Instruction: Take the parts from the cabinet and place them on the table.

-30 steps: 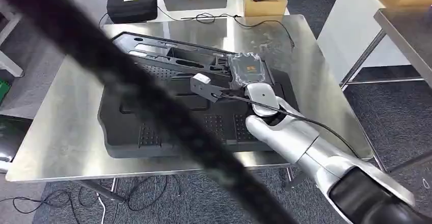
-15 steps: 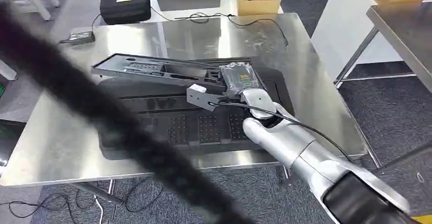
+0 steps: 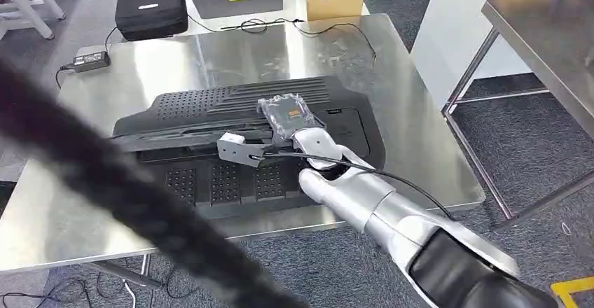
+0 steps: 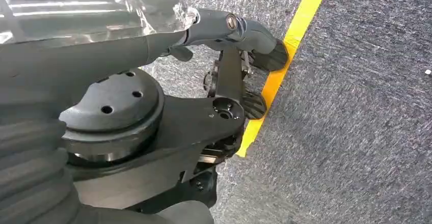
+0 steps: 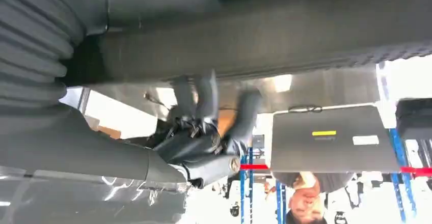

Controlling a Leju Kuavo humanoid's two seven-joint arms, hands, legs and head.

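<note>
On the steel table (image 3: 413, 112), the right hand (image 3: 308, 143) is moving over the black moulded parts (image 3: 231, 112), its fingers out of sight; grip cannot be determined.

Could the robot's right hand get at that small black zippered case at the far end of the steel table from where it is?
Probably not: the right hand is moving over the black parts, and the black zippered case lies well beyond it.

Beside the silver right hand (image 3: 319, 155), a black perforated part (image 3: 231, 122); beyond, a steel-grey table (image 3: 413, 133); orange-marked bag (image 3: 287, 115) on the hand.
</note>
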